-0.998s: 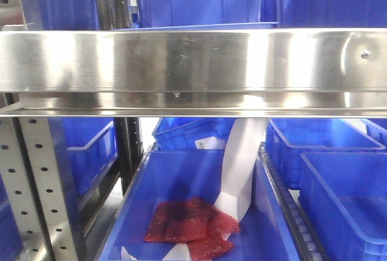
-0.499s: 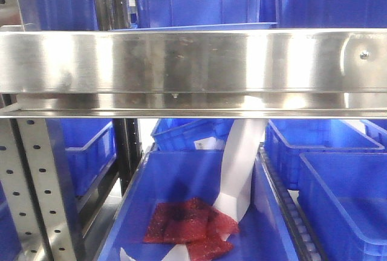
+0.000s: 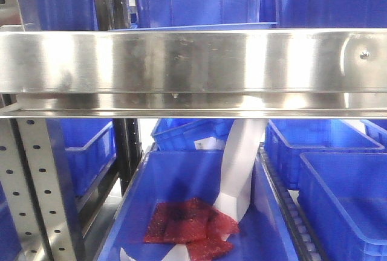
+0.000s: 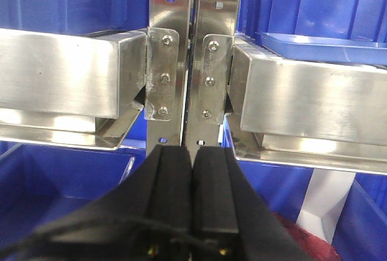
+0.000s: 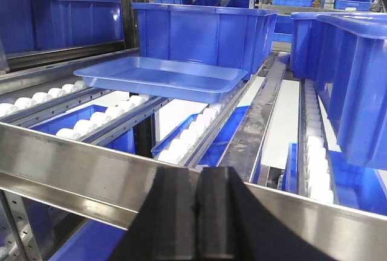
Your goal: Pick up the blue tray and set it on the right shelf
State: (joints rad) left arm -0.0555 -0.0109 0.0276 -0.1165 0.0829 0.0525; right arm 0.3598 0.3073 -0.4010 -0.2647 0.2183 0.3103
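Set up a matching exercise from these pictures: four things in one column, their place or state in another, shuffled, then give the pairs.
Things:
1. blue tray
2. red mesh bag
3. left gripper
4. steel rail

Places or states:
A. lying in a bin below the rail
B. shut, empty, facing the uprights
C. resting on white rollers
D. spanning the front view, shiny

Pairs: 1-C, 2-A, 3-B, 4-D
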